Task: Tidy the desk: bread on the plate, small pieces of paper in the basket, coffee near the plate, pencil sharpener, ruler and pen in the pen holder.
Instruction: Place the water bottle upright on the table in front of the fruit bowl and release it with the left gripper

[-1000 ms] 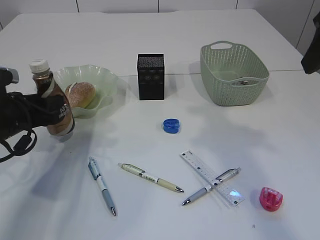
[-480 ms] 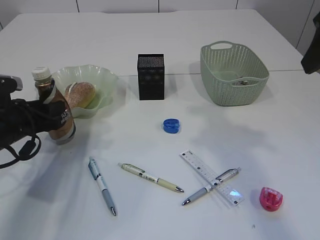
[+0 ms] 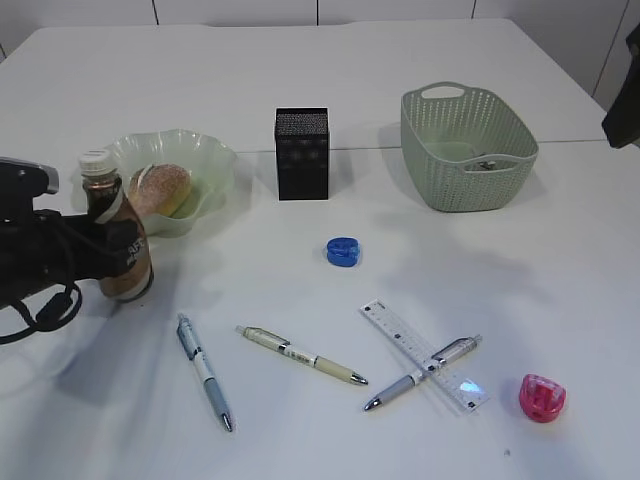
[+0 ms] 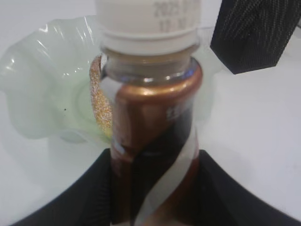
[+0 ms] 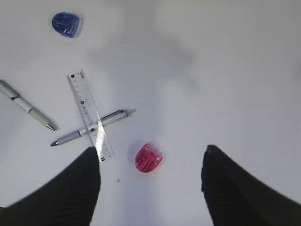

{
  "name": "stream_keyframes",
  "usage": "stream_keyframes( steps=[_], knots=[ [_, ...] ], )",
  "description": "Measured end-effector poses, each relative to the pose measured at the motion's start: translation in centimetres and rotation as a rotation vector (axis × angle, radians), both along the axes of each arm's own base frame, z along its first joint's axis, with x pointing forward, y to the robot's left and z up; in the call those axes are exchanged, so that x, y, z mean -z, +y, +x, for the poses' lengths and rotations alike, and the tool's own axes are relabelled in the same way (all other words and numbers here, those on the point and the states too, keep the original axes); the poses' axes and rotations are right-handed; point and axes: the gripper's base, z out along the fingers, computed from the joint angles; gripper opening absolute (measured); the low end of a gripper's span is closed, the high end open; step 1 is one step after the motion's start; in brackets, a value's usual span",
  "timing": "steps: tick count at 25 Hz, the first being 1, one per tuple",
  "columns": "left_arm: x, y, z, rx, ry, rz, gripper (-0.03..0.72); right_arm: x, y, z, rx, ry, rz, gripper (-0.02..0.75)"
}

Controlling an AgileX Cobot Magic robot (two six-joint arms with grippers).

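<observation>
My left gripper (image 3: pixel 118 248) (image 4: pixel 155 162) is opening around the brown coffee bottle (image 3: pixel 115 240) (image 4: pixel 150 117), which is upright, just in front of the pale green plate (image 3: pixel 208 152) (image 4: pixel 42 84), its base at or just above the table. Bread (image 3: pixel 160 188) lies on the plate. A ruler (image 3: pixel 424 355) (image 5: pixel 89 113) lies crossed with a grey pen (image 3: pixel 422 373) (image 5: pixel 91 128). Two more pens (image 3: pixel 204 371) (image 3: pixel 301 355) lie to their left. A blue pencil sharpener (image 3: pixel 342 251) (image 5: pixel 66 24) and a pink one (image 3: pixel 541 397) (image 5: pixel 148 158) are on the table. My right gripper (image 5: pixel 150 150) hangs open high above the pink one.
The black pen holder (image 3: pixel 301 153) (image 4: pixel 254 33) stands at the back middle. The green woven basket (image 3: pixel 467 125) sits at the back right with a small scrap inside. The dark right arm (image 3: pixel 625 90) shows at the right edge.
The left gripper has brought the coffee bottle down and slightly right, and the bottle has gone from tilted to upright. The right gripper and the other things have not moved.
</observation>
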Motion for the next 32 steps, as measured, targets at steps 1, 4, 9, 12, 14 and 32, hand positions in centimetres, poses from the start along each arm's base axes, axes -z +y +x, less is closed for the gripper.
stream_keyframes(
  steps=[1,4,9,12,14,32],
  knots=[
    [0.0,0.0,0.0,0.007,0.001,0.003,0.328,0.0,0.0,0.0,0.0,0.0,0.0,0.529],
    [0.0,-0.1,0.0,0.021,-0.003,0.01,0.329,0.0,0.0,0.0,0.0,0.0,0.0,0.529],
    [0.0,-0.2,0.0,0.027,-0.003,0.012,0.374,0.0,0.0,0.0,0.0,0.0,0.0,0.529],
    [0.0,-0.2,0.0,0.03,-0.003,0.013,0.436,0.0,0.0,0.0,0.0,0.0,0.0,0.529],
    [0.0,-0.2,0.0,0.032,-0.001,0.015,0.476,0.0,0.0,0.0,0.0,0.0,0.0,0.529],
    [-2.3,-0.2,0.0,0.032,-0.064,0.011,0.531,0.0,0.0,0.0,0.0,0.0,0.0,0.529]
  ],
)
